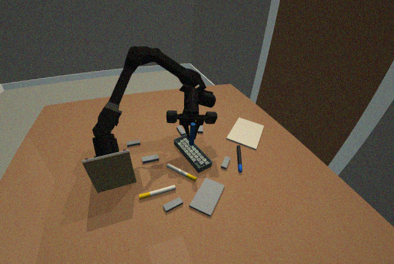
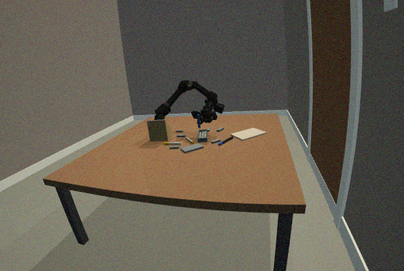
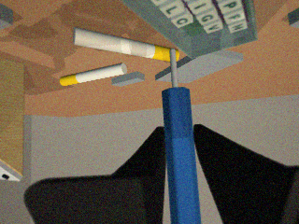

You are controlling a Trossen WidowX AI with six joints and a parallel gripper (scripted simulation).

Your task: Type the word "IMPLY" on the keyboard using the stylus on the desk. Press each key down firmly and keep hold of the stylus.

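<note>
My gripper (image 1: 191,136) (image 3: 178,132) is shut on the blue stylus (image 1: 192,128) (image 2: 198,120) (image 3: 178,109). It holds the stylus close to upright, with its thin grey tip pointing down. The small dark keyboard (image 1: 199,168) (image 2: 202,140) (image 3: 189,50) with pale keys lies below the gripper. In the wrist view the tip shows in front of a marker's yellow end, outside the keyboard's outline, and covers no key. Letters C, G, V, P and F are legible near the keyboard's edge there. The height of the tip above the keys is unclear.
Two white-and-yellow markers (image 1: 175,168) (image 1: 162,190) and a grey slab (image 1: 207,196) lie nearby. A black-and-blue marker (image 1: 239,156) and a cream pad (image 1: 246,132) lie right. A panel (image 1: 109,172) stands before the arm's base. Several small grey blocks surround the keyboard.
</note>
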